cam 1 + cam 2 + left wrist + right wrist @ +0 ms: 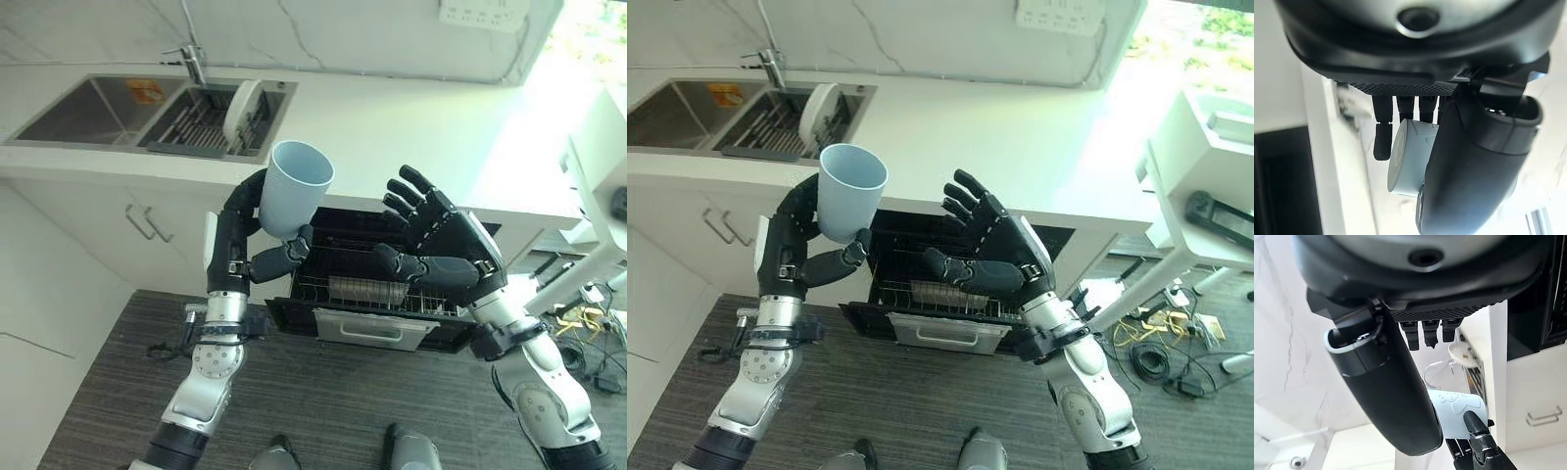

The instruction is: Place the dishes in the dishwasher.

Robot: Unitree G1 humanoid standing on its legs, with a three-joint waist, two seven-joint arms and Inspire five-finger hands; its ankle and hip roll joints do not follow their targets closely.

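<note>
Left hand: your left hand point(257, 235) is up in front of the worktop edge, fingers curled behind a pale blue cup point(295, 188) and the thumb pressed against its lower wall — a firm wrap.
Cup: you've got it upright, tipped slightly, with its open mouth facing up; it sits above the left side of the open dishwasher point(372, 284), clear of the rack. In the left wrist view the cup point(1409, 157) shows between the fingers point(1382, 131) and the thumb.
Right hand: your right hand point(443, 243) is raised just beside the cup, to its right, fingers spread and nearly straight, thumb pointing toward the cup — holding nothing, not touching it.
Dishwasher: set under the worktop point(392, 127), with its door down and the wire rack point(364, 290) pulled out; a row of tines stands in the middle of the rack.
Sink: at the far left of the worktop you see a double sink point(88, 110) with a tap point(193, 61) behind it.
Plate: a white plate point(240, 113) stands on edge in the drying rack point(201, 122) of the right-hand basin, well apart from both hands.
Cupboards: white doors with bar handles point(147, 223) sit to the left of the dishwasher.
Floor: dark striped flooring point(343, 401) lies below the open door.
</note>
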